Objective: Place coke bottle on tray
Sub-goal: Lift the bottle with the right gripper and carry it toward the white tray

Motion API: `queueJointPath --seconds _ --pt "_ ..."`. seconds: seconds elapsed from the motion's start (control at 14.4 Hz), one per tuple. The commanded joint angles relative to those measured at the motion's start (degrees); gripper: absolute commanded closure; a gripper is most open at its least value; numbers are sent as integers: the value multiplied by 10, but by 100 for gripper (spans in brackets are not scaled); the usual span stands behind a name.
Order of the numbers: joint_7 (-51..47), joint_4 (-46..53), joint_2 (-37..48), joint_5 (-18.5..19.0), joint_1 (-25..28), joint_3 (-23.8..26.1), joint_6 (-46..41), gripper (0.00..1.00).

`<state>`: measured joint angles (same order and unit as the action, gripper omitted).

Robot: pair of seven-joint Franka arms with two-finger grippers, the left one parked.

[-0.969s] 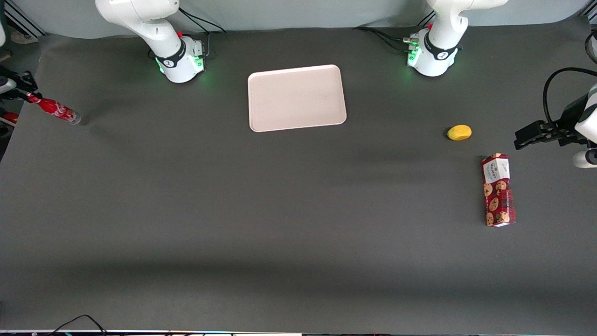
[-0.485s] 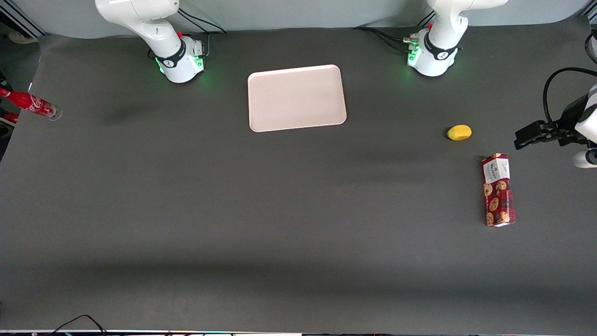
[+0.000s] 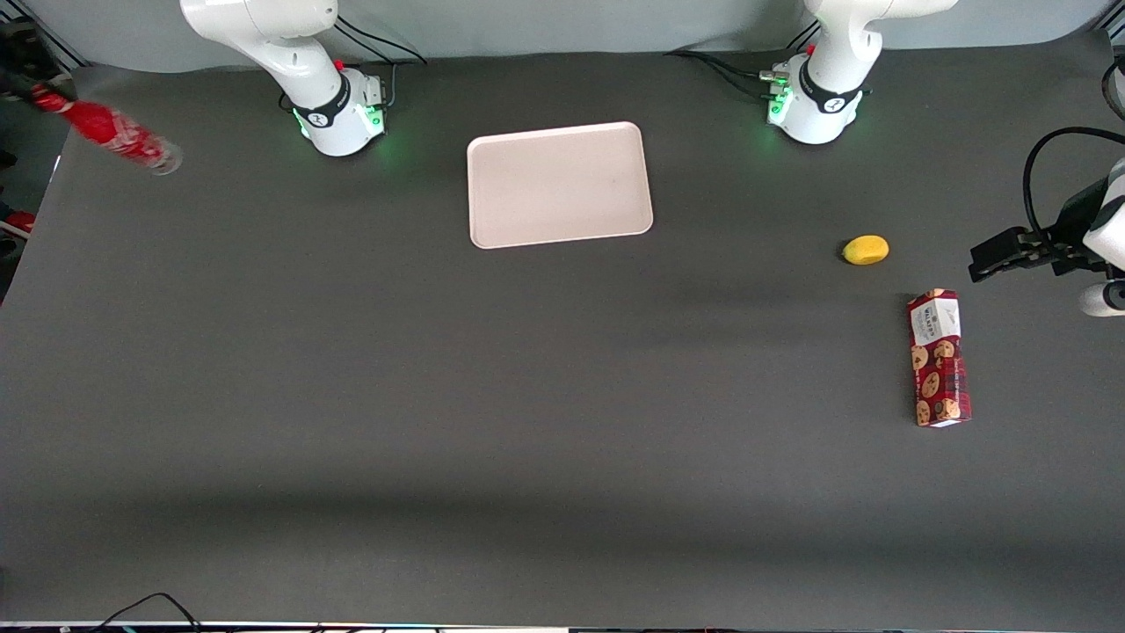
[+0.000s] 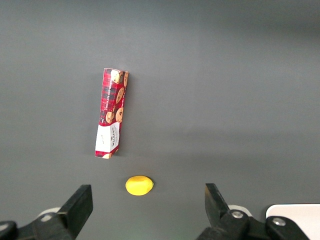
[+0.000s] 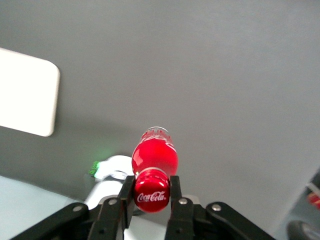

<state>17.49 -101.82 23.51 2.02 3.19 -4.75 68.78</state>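
My right gripper (image 5: 151,192) is shut on the cap end of the coke bottle (image 5: 154,159), a small red bottle with a white script logo. In the front view the bottle (image 3: 119,139) hangs tilted in the air at the working arm's end of the table, with the gripper (image 3: 44,95) at its cap at the picture's edge. The pale pinkish-beige tray (image 3: 559,184) lies flat between the two robot bases and holds nothing. A corner of the tray (image 5: 25,95) shows in the right wrist view.
A yellow lemon-like fruit (image 3: 865,250) and a red cookie box (image 3: 939,358) lie toward the parked arm's end of the table. The working arm's base (image 3: 338,110) stands between the bottle and the tray.
The bottle, held in the gripper, has risen off the table and moved farther from the front camera, and a little toward the tray in the last half second.
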Motion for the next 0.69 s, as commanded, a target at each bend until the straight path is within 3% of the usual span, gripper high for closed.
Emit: queueJointPath --seconds 0.0,0.14,0.62 --pt "-178 6 8 -77 -9 98 -22 100" --pt "-285 3 4 -124 -10 173 -3 100" --pt "-506 -121 2 -206 -9 375 178 100"
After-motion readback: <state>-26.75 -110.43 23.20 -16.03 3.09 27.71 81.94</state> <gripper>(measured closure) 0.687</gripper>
